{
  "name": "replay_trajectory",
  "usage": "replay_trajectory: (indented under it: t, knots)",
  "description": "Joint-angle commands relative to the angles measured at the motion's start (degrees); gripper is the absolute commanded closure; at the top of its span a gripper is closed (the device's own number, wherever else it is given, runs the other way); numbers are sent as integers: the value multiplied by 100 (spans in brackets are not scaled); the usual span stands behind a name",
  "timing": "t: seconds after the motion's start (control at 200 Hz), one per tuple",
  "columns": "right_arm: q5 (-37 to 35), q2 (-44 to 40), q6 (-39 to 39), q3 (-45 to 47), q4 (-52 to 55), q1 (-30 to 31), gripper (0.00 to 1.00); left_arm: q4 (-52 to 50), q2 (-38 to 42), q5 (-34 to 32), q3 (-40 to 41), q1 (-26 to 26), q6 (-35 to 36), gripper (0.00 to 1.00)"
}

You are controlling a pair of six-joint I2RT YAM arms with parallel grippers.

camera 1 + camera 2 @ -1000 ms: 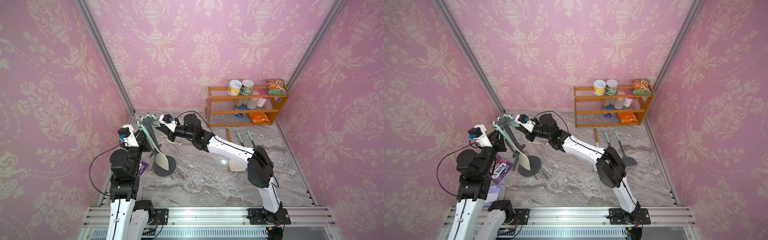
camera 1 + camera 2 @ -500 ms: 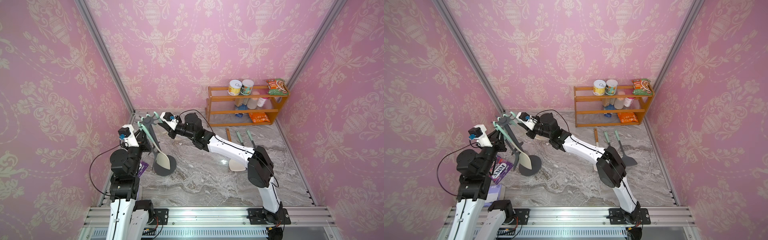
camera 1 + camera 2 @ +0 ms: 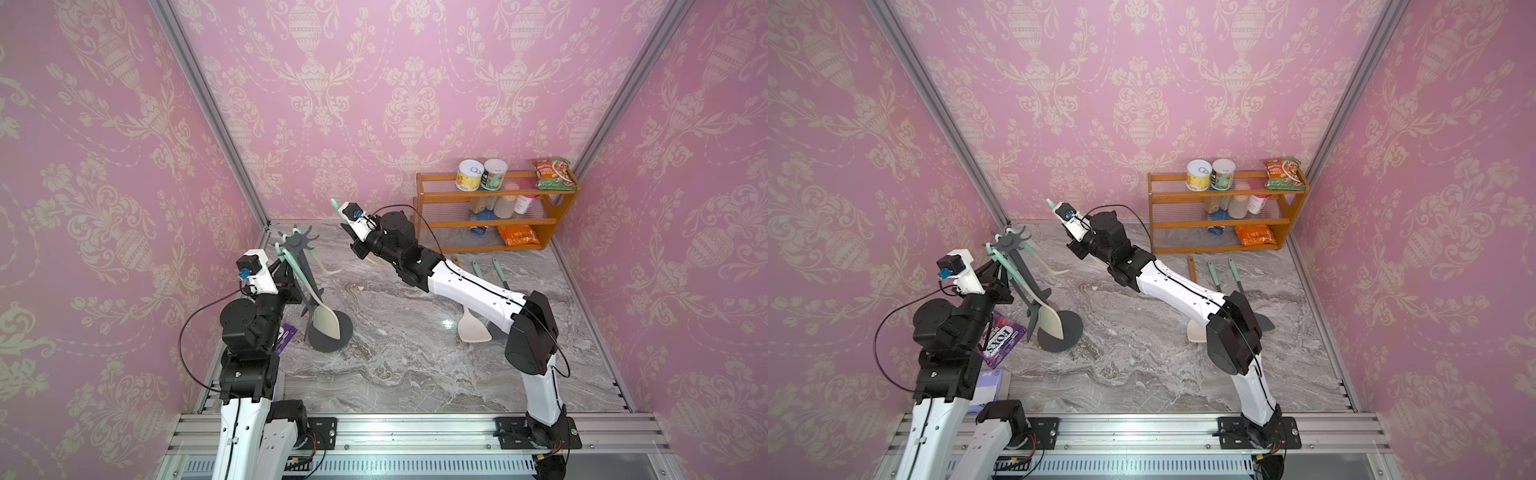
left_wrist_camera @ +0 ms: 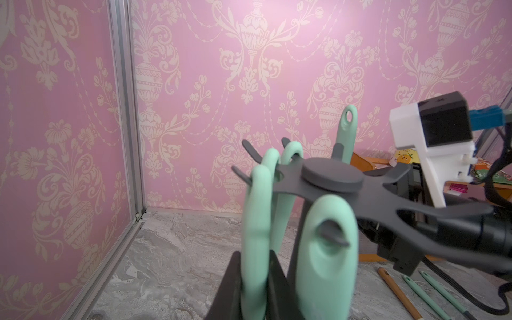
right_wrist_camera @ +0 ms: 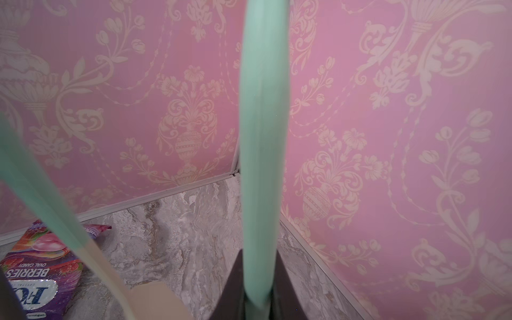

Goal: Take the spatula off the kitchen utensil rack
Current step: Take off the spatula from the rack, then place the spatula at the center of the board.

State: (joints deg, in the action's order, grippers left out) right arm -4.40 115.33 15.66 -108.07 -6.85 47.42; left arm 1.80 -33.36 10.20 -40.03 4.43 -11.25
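**Right wrist view: spatula pinched and held clear of the rack**

Closest in, the right gripper has its dark fingers closed tight on the mint handle of the spatula, which runs straight out past the fingertips. Below and beyond them lie a purple candy bag and the marble table, then a corner of the pink wall.

Left wrist view shows the left gripper also closed. It is clamped on another mint handle that loops over the star crown of the kitchen utensil rack, just above its fingers. Past that crown the spatula's holed handle end stands upright, clear of the hooks.

In both top views the spatula is held above the table in the right gripper, a short way to the side of the rack. A cream-headed turner hangs on the rack below the left gripper; I cannot tell whether the clamped handle is its own. Farthest off, behind the right gripper, stands the orange wooden shelf.
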Motion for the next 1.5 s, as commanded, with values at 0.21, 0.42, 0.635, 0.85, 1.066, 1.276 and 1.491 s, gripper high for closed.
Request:
replay_trajectory:
  t: [0.21, 0.42, 0.635, 0.85, 1.066, 1.276, 1.491]
  knots:
    - [-3705, 181, -657, -1873, 3679, 127, 100, -295, 27, 126, 57, 1, -86, 100]
    - [-4957, 787, -1401, -2506, 5679, 154, 100, -286, 59, 193, 57, 3, -132, 100]
    - [-5276, 1088, -2567, -2590, 7001, 110, 100, -270, 121, 258, 47, 3, -182, 100]
    - [-4428, 1251, -3562, -2578, 7384, -63, 100, -246, 189, 325, 92, -3, -245, 100]
    - [-3932, 1471, -4025, -2338, 7372, -382, 100, -244, 272, 345, 100, -3, -264, 100]
    - [-3549, 1655, -4218, -1951, 7260, -575, 100, -215, 287, 359, 136, -3, -282, 100]
    - [-3198, 1968, -4262, -1996, 7145, -635, 100, -189, 247, 377, 136, -3, -279, 100]
